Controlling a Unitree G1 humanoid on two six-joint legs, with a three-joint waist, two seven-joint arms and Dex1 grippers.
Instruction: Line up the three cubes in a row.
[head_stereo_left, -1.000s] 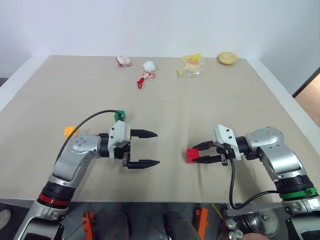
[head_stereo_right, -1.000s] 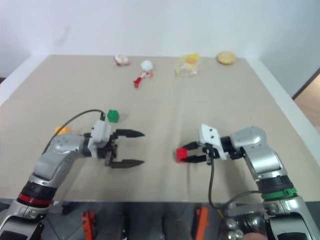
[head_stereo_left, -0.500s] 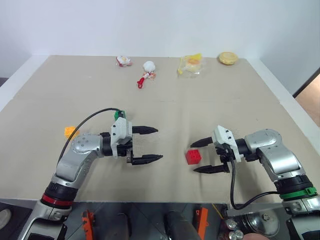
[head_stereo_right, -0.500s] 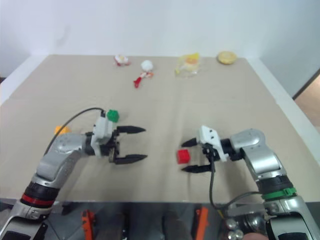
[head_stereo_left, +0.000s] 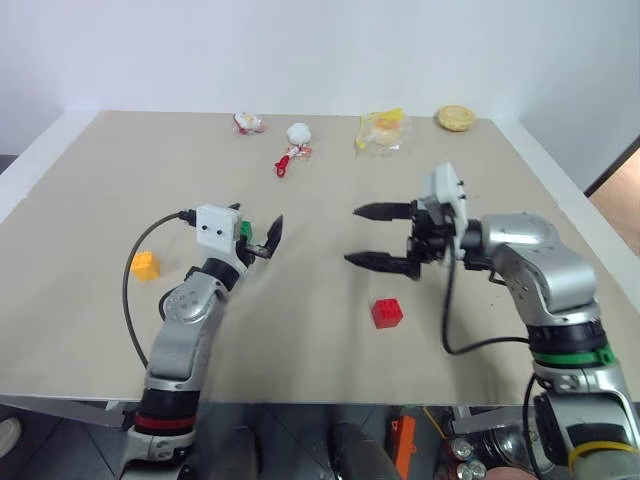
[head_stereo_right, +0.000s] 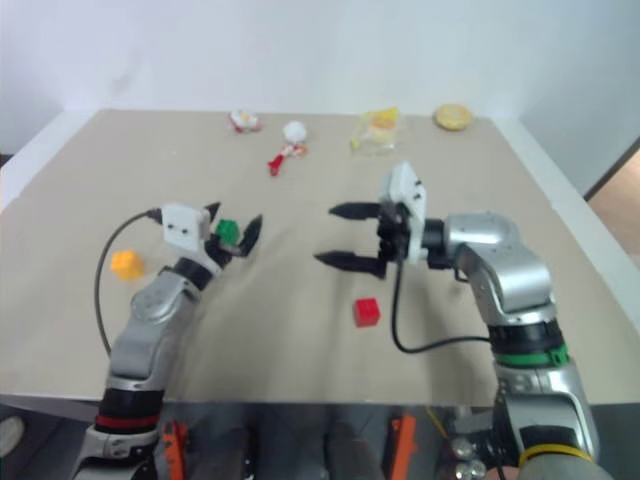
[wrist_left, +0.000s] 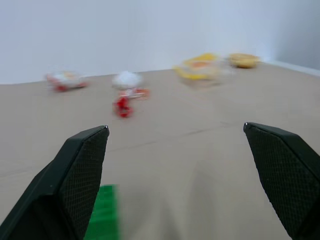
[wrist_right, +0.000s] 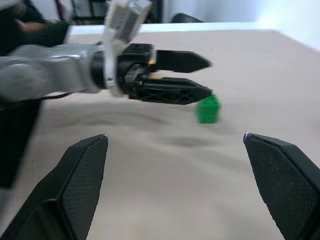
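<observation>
Three cubes on the table (head_stereo_left: 330, 190), not yet in a row. Red cube (head_stereo_left: 387, 313) toward the near edge, right of centre, lying free. Green cube (head_stereo_right: 227, 231) left of centre, farther from the near edge. Orange-yellow cube (head_stereo_left: 145, 266) nearer the left edge, well apart from the red one.

Right gripper (head_stereo_left: 381, 236) raised above the table, fingers spread wide, holding nothing, pointing toward the left edge; red cube below it and closer to the near edge. Left gripper (head_stereo_right: 232, 228) fingers likewise spread, empty, pointing toward the far edge with the green cube just at its tips, seemingly between or just under them; contact not discernible. In the left wrist view, green cube (wrist_left: 103, 219) beside the inner face of one finger, off to one side rather than centred.

Likely step in hand: taking the green cube to bring it beside the red. To do it well: centre the cube between both fingers before closing, lower so the tips straddle its flat sides rather than the studded top, close squarely so the cube neither twists nor pops out. Keep the right arm clear of the path. Set down just beside the red cube, faces parallel, leaving room for the orange-yellow one on the same line.

Toys and wrapped snacks (head_stereo_left: 385, 128) along the far edge, out of the way.
</observation>
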